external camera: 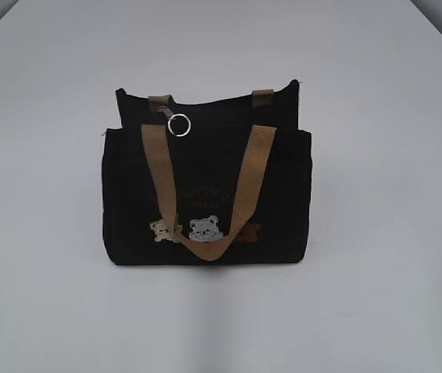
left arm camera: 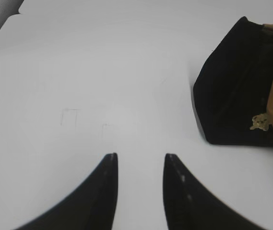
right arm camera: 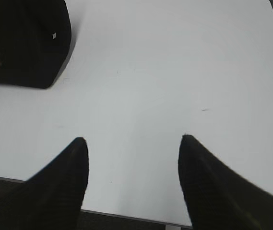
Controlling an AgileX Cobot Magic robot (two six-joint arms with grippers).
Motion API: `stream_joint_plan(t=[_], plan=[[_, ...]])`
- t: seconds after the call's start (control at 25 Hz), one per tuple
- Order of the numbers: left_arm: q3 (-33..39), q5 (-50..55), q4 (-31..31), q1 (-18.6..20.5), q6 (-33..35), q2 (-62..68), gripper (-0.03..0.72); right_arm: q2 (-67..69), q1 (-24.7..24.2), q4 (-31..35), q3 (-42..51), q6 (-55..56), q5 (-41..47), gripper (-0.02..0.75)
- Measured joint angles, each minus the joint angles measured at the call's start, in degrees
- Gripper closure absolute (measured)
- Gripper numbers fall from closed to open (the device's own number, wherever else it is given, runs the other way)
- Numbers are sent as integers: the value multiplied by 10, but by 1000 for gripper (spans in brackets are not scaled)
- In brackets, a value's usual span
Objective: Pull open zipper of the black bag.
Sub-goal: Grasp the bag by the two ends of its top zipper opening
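Exterior view shows the black bag [external camera: 205,186] standing upright mid-table [external camera: 391,295], its long axis running left to right across my front. The zipper [external camera: 205,103] follows that same line along the top edge, and its silver ring pull [external camera: 179,125] hangs toward my left end of the bag, just under the left tan handle [external camera: 209,198] root. Neither of my arms appears in that view.

From my left wrist, the left gripper [left arm camera: 141,160] is parted and empty over bare table, with the bag ahead and off to its right. From my right wrist, the right gripper [right arm camera: 132,143] is spread wider, also empty, the bag's other end ahead to its left.

I judge the ring lies nearer my left arm; the pull should run rightward along the top.
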Motion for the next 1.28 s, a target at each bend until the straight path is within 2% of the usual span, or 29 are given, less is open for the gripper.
stream_joint_plan(t=[0.92, 0.96, 1.04, 1.16, 1.28], plan=[[0, 0, -6, 0, 3, 2, 442, 0, 0, 1, 0, 0, 0, 274], [0, -1, -21, -1, 16, 11, 442, 0, 0, 2, 0, 0, 0, 274], [-1, 1, -71, -2, 84, 47, 435, 0, 0, 2, 0, 0, 0, 274], [-3, 5, -130, -4, 155, 136, 392, 0, 0, 2, 0, 0, 0, 274], [-12, -95, -207, -14, 223, 217, 347, 0, 0, 2, 0, 0, 0, 274]])
